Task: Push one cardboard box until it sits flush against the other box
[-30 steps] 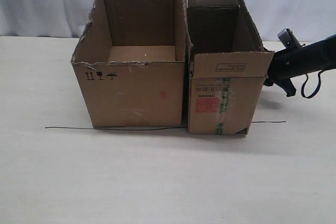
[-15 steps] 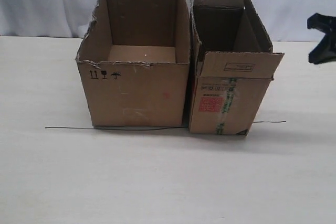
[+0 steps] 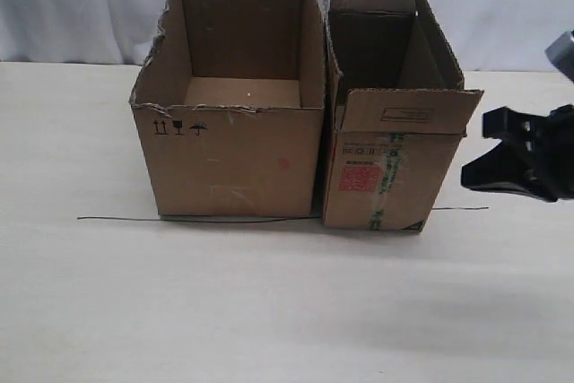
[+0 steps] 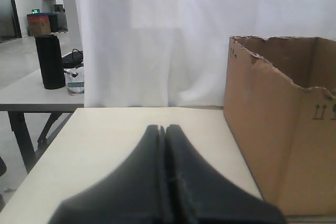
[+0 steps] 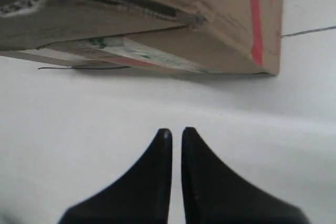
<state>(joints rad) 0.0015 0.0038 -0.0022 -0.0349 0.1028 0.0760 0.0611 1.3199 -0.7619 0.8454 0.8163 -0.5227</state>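
Observation:
The cardboard box (image 3: 386,168), narrow with a red label and green-striped tape, stands right beside the other box (image 3: 233,159), the wide one with a torn rim. Only a thin dark seam shows between them. My right gripper (image 3: 480,161) hovers just right of the narrow box, apart from it. In the right wrist view the right gripper (image 5: 176,132) shows a thin slit and holds nothing, with the cardboard box (image 5: 220,40) ahead. My left gripper (image 4: 164,128) is shut and empty, beside the other box (image 4: 283,140). The exterior view does not show it.
A thin black wire (image 3: 117,219) lies on the pale table (image 3: 269,311) along the boxes' front edges and comes out again at the right (image 5: 310,31). A white curtain (image 3: 90,6) hangs behind. A side table with a black cylinder (image 4: 51,61) stands beyond.
The right arm came back in from the right edge towards the narrow box's side. It now sits lower, level with the box's front. The boxes have stayed put over the last half second.

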